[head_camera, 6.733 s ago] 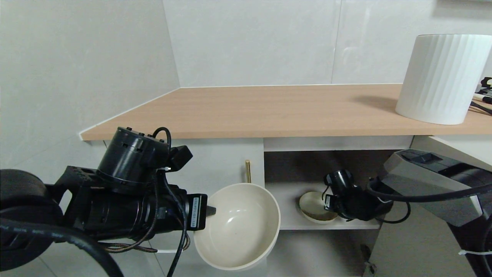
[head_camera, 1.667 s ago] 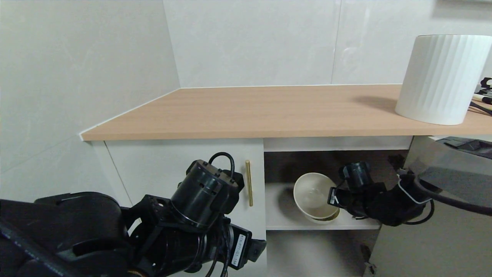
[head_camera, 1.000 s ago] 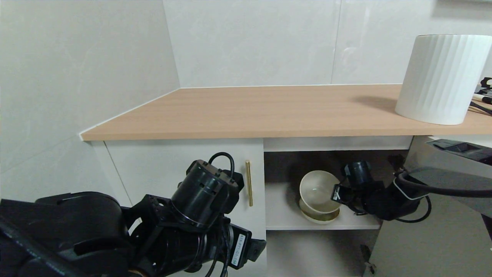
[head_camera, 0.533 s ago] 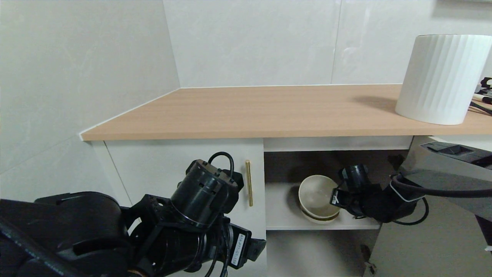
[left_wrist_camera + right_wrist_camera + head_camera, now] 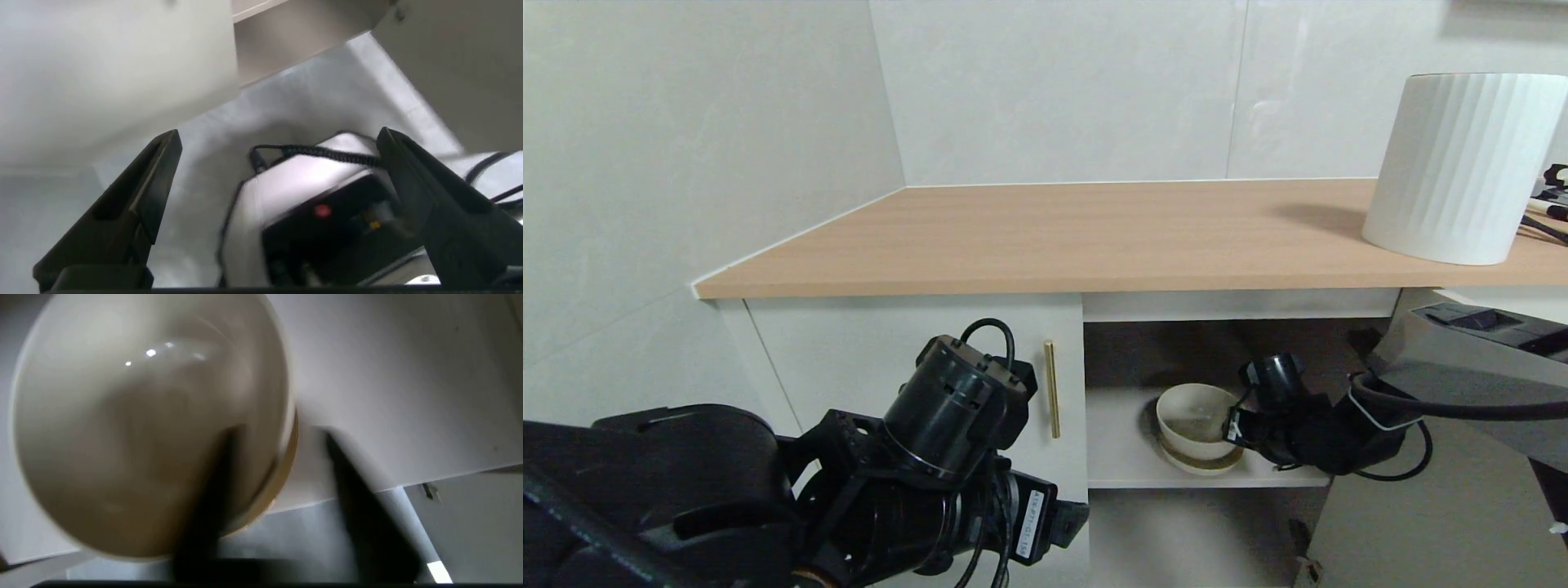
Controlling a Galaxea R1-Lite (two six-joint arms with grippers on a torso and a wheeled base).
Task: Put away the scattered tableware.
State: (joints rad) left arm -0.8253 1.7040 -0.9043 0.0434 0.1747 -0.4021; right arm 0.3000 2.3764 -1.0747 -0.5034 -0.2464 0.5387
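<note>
2 cream bowls (image 5: 1194, 415) stacked, 1 ribbed white canister (image 5: 1462, 163), 1 gold door handle (image 5: 1051, 388).

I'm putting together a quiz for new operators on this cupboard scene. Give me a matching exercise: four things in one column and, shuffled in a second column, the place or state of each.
Column 1
1. cream round bowl
2. white ribbed cylindrical container
3. slim brass bar handle
4. left gripper

Column 2
A. standing on the wooden countertop
B. open, holding nothing
C. upright on the closed white cupboard door
D. sitting on a shallow dish on the open cupboard shelf

Pairs: 1-D, 2-A, 3-C, 4-B
</note>
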